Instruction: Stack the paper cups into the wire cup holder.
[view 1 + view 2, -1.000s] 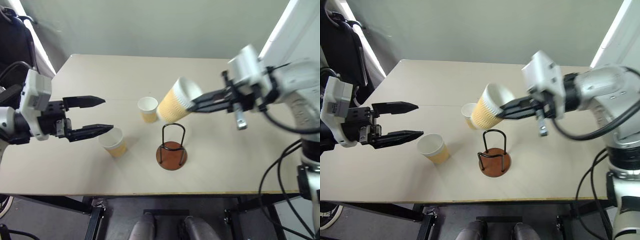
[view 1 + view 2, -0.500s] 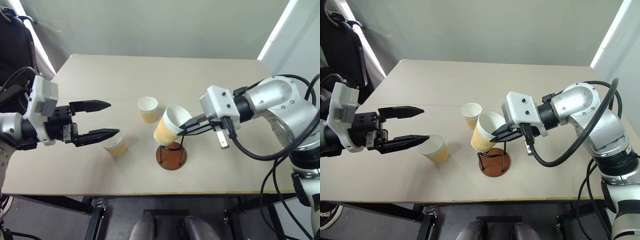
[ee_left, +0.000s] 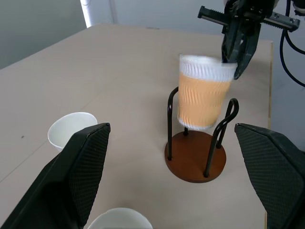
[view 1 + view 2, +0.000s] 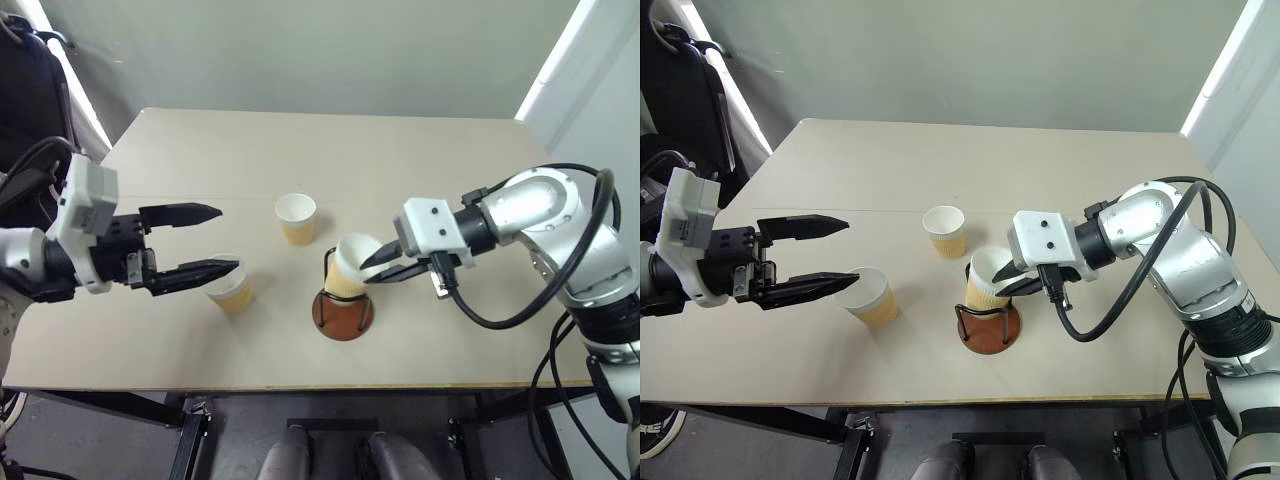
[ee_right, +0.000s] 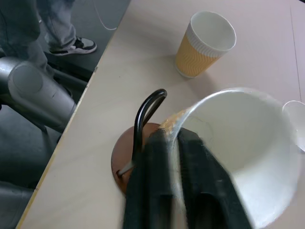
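Note:
A tan paper cup (image 4: 350, 270) hangs upright between the black loops of the wire cup holder (image 4: 343, 312), its bottom just above the brown disc (image 3: 195, 155). My right gripper (image 4: 1003, 280) is shut on its rim from the right, one finger inside the cup wall and one outside (image 5: 157, 181). Two more paper cups stand on the table, one behind the holder (image 4: 296, 218) and one to its left (image 4: 230, 285). My left gripper (image 4: 205, 240) hovers open just left of that left cup, holding nothing.
The light table's front edge (image 4: 300, 388) runs close below the holder. A black chair (image 4: 685, 90) stands off the table's left corner. Bare tabletop lies behind the cups and to the right.
My right gripper has come down with the cup, turning it from tilted to upright and lowering it between the holder's wires. The left gripper has stayed put.

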`<state>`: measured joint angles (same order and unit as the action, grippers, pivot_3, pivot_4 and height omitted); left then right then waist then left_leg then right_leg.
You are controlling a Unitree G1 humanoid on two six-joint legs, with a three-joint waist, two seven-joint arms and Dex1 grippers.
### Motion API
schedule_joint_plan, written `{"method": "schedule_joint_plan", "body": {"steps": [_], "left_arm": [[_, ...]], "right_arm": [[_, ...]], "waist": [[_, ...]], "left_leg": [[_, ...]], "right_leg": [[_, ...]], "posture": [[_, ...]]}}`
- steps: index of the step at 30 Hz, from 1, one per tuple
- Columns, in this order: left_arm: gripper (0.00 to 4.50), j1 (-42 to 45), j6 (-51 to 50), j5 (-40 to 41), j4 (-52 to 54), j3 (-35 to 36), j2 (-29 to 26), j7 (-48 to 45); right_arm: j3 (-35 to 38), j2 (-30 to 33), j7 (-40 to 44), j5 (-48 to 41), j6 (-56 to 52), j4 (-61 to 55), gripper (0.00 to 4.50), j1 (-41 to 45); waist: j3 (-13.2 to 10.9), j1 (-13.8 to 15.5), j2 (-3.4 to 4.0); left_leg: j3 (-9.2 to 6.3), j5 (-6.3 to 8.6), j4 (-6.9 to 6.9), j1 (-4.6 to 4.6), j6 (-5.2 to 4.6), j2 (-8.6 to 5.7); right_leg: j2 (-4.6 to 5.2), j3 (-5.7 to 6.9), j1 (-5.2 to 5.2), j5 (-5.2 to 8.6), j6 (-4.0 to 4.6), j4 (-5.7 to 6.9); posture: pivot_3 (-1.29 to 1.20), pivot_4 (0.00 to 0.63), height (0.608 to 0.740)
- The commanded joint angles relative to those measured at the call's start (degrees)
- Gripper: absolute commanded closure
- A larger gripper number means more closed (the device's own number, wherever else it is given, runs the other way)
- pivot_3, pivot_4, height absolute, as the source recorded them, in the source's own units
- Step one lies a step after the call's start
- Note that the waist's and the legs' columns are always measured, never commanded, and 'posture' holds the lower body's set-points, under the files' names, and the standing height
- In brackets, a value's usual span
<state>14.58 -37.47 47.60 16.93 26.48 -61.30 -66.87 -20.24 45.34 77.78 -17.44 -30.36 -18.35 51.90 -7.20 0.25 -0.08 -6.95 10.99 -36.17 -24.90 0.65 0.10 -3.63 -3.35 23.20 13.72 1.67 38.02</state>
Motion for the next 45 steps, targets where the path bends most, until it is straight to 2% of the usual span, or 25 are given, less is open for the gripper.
{"method": "schedule_joint_plan", "body": {"steps": [1,8,9,13,15,17,19,24,33,36,45], "left_arm": [[0.0,-0.98,1.56,-2.39,0.87,1.15,-1.94,-0.45],[0.0,-1.14,1.46,-2.79,0.4,0.57,-1.89,-0.99],[0.0,-1.31,1.4,-3.01,0.37,0.53,-2.09,-1.15],[0.0,-2.66,2.92,-6.75,-0.49,-1.77,-4.03,-3.02],[0.0,-2.77,3.45,-7.88,-0.99,-2.88,-4.59,-3.73],[0.0,-3.14,7.37,-14.06,-2.98,-7.13,-6.41,-4.31],[0.0,-2.86,10.17,-18.58,-4.78,-10.67,-7.63,-4.28],[0.0,-0.05,13.33,-22.33,-6.51,-15.68,-6.94,-4.85],[0.0,2.86,16.05,-28.17,-8.7,-23.08,-6.51,-5.98],[0.58,3.76,17.44,-30.56,-10.2,-25.08,-5.66,-5.64],[3.93,8.11,20.86,-33.45,-13.47,-28.54,-0.14,-5.44]], "right_arm": [[1.08,0.24,-0.18,0.18,-0.12,-1.17,2.84,0.19],[3.32,-0.08,-2.13,-0.47,-1.97,0.0,0.22,0.19],[4.29,-0.03,-2.64,-1.03,-2.65,0.37,0.03,0.13],[15.79,3.71,-3.81,-5.63,-4.63,7.45,0.03,-1.94],[19.28,5.07,-3.84,-7.38,-5.21,9.58,0.03,-2.51],[31.45,9.18,-0.6,-15.74,-10.83,16.36,0.03,-4.44],[38.65,12.6,2.78,-20.16,-12.74,18.16,0.03,-9.85],[40.63,13.79,0.83,-20.82,-12.21,14.03,0.03,-20.77],[42.51,13.25,-4.46,-22.94,-12.38,9.32,0.03,-25.52],[43.03,13.83,-5.18,-23.34,-12.27,8.86,0.0,-26.36],[44.05,15.33,-6.71,-23.14,-11.41,7.48,0.0,-29.19]], "waist": [[0.0,-0.01,0.0],[0.0,0.01,0.0],[0.0,0.02,0.0],[0.0,0.33,0.0],[0.0,0.73,0.0],[0.0,0.87,-0.01],[0.0,1.64,-0.01],[0.05,0.73,-0.09],[0.0,0.01,0.05],[-0.01,0.1,0.05],[-0.01,0.51,0.05]], "left_leg": [[0.0,0.0,0.0,0.0,0.0,0.0],[0.0,0.0,0.0,0.0,0.0,0.0],[-0.01,0.0,0.0,0.0,0.0,0.0],[-0.01,0.0,0.0,-0.02,0.0,-0.01],[-0.01,0.0,0.0,-0.04,0.0,-0.03],[-0.01,0.02,0.0,-0.03,0.02,-0.03],[-0.02,0.03,0.03,-0.08,0.04,-0.05],[-0.01,0.25,0.05,0.02,0.31,0.04],[-0.02,0.17,0.01,0.04,0.21,0.03],[-0.02,0.19,-0.03,-0.03,0.17,0.02],[-0.04,0.18,-0.05,-0.03,0.13,-0.01]], "right_leg": [[0.0,0.0,0.0,0.0,0.0,0.0],[0.0,0.0,0.0,0.0,0.0,0.0],[0.0,0.0,0.0,0.0,0.0,0.0],[0.01,0.0,-0.01,0.0,0.0,-0.02],[0.04,-0.01,-0.01,0.0,0.0,-0.04],[0.05,-0.01,0.0,0.01,0.01,-0.04],[0.05,-0.02,0.01,0.04,0.04,-0.07],[-0.06,-0.01,-0.02,0.19,0.21,-0.03],[-0.07,-0.05,-0.07,0.15,0.0,-0.02],[-0.06,-0.06,-0.06,0.13,-0.04,-0.08],[-0.06,-0.06,-0.08,0.12,-0.08,-0.07]], "posture": [[0.0,0.15,0.74],[0.0,0.15,0.74],[0.0,0.15,0.74],[0.0,0.15,0.74],[0.0,0.15,0.74],[0.0,0.15,0.74],[0.0,0.15,0.74],[0.0,0.15,0.74],[0.0,0.15,0.74],[0.0,0.15,0.74],[0.0,0.15,0.74]]}}
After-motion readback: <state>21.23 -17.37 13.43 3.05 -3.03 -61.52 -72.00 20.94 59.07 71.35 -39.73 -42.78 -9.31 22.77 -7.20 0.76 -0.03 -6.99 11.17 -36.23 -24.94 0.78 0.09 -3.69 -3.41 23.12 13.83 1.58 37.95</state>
